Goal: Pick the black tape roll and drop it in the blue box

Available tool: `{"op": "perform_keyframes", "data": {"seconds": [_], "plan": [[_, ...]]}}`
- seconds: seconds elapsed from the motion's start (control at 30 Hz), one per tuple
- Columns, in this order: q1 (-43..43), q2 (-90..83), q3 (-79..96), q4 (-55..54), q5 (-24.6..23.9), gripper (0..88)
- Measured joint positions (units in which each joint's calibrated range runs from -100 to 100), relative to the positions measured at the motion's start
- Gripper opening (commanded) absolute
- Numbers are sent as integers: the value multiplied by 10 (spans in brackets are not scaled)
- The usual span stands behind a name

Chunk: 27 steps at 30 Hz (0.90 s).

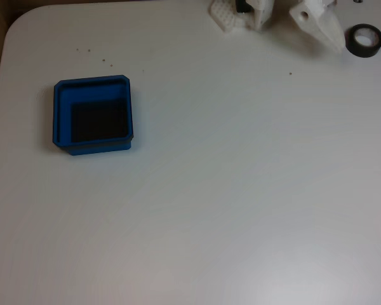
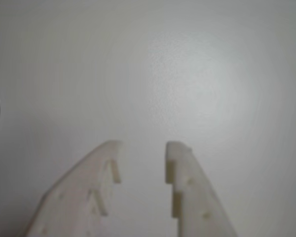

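The black tape roll (image 1: 364, 40) lies flat on the table (image 1: 241, 190), just right of the gripper (image 1: 333, 39) in the view from above, far from the blue box (image 1: 93, 115); the gripper's fingers (image 2: 101, 185) stand parted and empty.

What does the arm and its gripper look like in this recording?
The gripper is plain white plastic with a matte, printed look. In the view that rides on it, two tapering fingers carry small rectangular notches on their inner faces. From above, white arm parts include a lattice-patterned piece and a round hole. No cables or markings visible.
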Motion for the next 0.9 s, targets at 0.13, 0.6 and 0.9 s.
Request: {"op": "perform_keyframes", "data": {"seconds": [0.13,0.6,0.9], "plan": [[-25,0,0,0,0,20],[-93,0,0,0,0,20],[-136,0,0,0,0,20]]}}
